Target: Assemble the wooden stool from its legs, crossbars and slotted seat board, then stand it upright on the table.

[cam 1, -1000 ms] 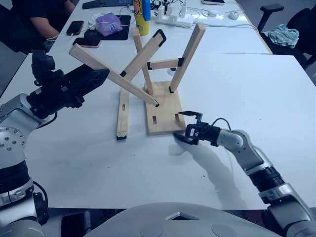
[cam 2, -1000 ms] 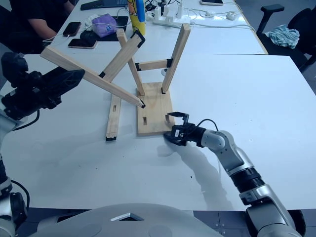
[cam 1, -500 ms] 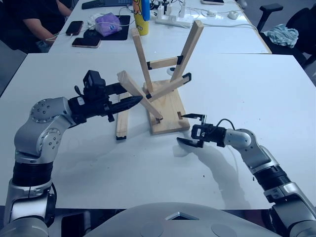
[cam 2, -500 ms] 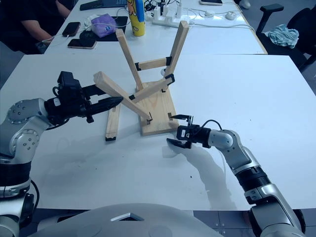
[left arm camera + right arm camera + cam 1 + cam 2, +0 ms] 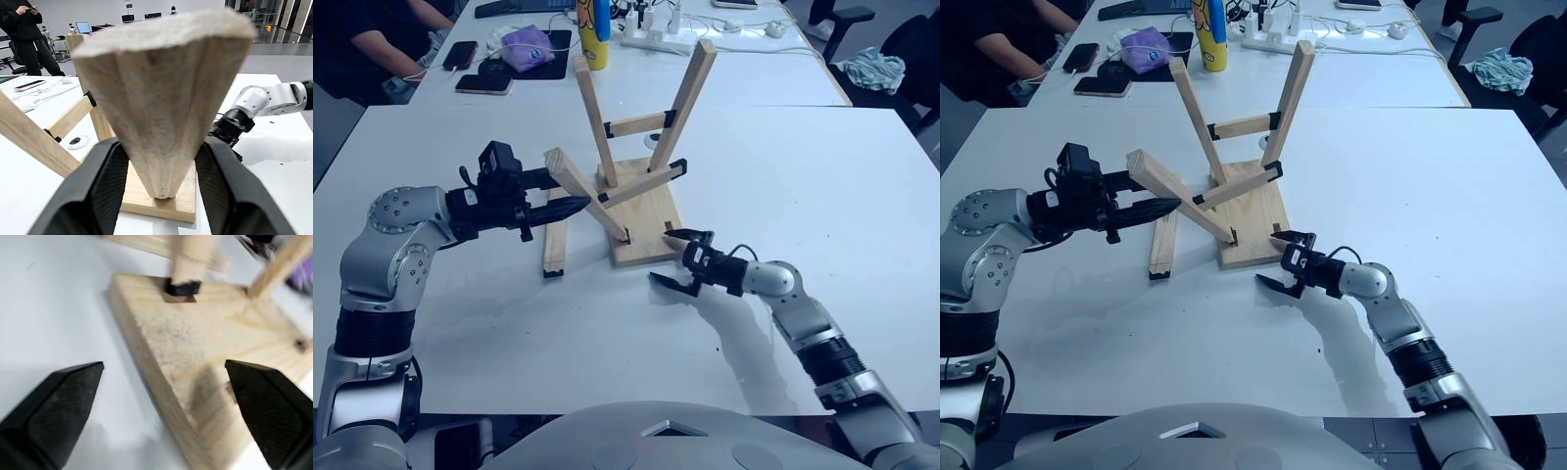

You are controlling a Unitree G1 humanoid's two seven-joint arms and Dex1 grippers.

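The slotted seat board (image 5: 646,211) lies flat on the white table (image 5: 822,186). Two legs (image 5: 594,113) (image 5: 690,93) stand in it, joined by a crossbar (image 5: 636,125). My left gripper (image 5: 558,204) is shut on a third leg (image 5: 590,196), held slanted with its black-capped tip at a near slot of the board; a crossbar (image 5: 646,181) juts from that leg. In the left wrist view the leg's end (image 5: 161,88) sits between the fingers (image 5: 105,191). A fourth leg (image 5: 555,240) lies on the table left of the board. My right gripper (image 5: 668,258) is open around the board's near right corner (image 5: 195,347).
At the table's back stand a yellow bottle (image 5: 595,24), a purple bundle (image 5: 529,44), phones (image 5: 487,83) and a power strip (image 5: 661,39). A person sits at the far left corner. Bare table spreads to the front and right.
My left arm swung the leg with its crossbar down and right until its tip reached the board's near slot. The right gripper drew back from the board's corner, then returned to it, open.
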